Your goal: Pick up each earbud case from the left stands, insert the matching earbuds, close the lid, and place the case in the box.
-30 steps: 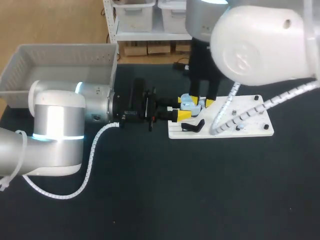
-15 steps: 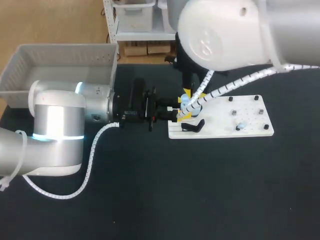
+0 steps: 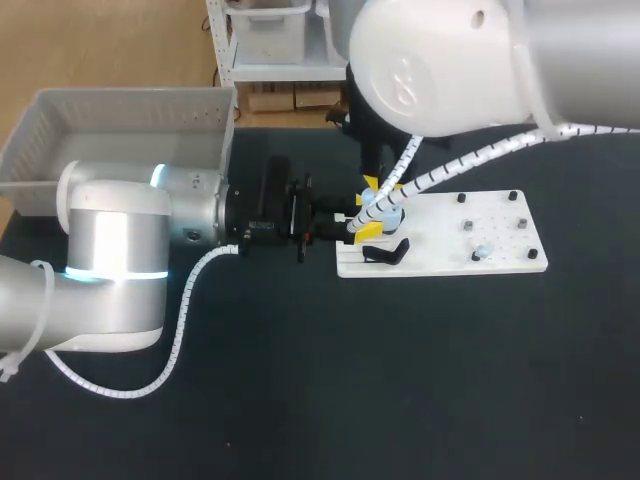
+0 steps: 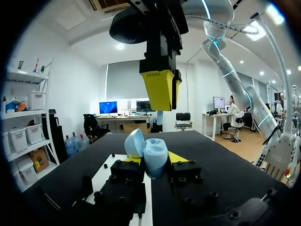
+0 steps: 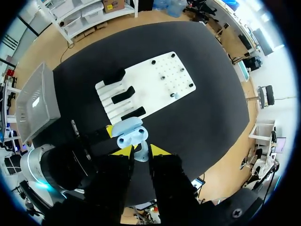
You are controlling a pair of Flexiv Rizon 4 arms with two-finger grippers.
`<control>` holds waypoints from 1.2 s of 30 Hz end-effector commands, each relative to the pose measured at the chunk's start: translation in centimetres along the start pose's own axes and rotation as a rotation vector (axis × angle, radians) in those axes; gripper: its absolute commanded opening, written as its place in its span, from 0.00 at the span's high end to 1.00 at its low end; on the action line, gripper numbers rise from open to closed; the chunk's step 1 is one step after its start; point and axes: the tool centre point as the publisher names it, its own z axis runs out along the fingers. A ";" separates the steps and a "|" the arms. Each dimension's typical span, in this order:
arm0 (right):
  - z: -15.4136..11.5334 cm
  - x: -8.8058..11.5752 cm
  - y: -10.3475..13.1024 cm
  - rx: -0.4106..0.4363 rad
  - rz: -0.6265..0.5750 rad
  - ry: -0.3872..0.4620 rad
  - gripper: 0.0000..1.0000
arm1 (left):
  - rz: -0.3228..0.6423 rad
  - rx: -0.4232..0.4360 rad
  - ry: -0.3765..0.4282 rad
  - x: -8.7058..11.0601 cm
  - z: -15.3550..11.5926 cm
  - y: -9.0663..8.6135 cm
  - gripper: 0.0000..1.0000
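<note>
Left pincer (image 4: 155,159): pinching the earbud case (image 4: 153,153) by its lower half, one yellow tip on each side.
Case position: held over the black worktop (image 3: 300,380), just off the stand end of the white board (image 3: 450,262).
Case lid (image 4: 134,143): swung open and tilted to one side. Both wrist views show the hollow top of the body.
Right pincer (image 5: 140,151): points straight down over the case, pinching a pale blue earbud (image 5: 141,154) between its yellow tips just above the open case.
Head view only: the right arm hides most of the case. The grey box (image 3: 120,128) sits at the worktop's far left corner.
Right wrist view only: three black stands (image 5: 123,94) in a row at the board's end nearer the box. A second earbud (image 5: 175,95) lies on the pegged end.
Writing: a small line of print on the right pincer's yellow tip, seen in the left wrist view, too small to read.
</note>
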 end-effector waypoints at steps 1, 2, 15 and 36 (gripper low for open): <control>0.1 0.2 0.2 -0.014 0.030 -0.005 1.00 | 0.003 -0.007 -0.003 0.1 0.0 -0.2 1.00; 0.2 0.3 0.3 -0.008 0.036 -0.012 1.00 | 0.003 -0.007 -0.003 0.1 0.0 -0.2 1.00; 0.1 0.5 0.6 -0.010 0.150 -0.027 1.00 | 0.003 -0.007 -0.003 0.1 0.0 -0.2 1.00; 1.6 -0.5 1.0 0.020 0.176 -0.003 1.00 | 0.003 -0.007 -0.003 0.1 0.0 -0.2 1.00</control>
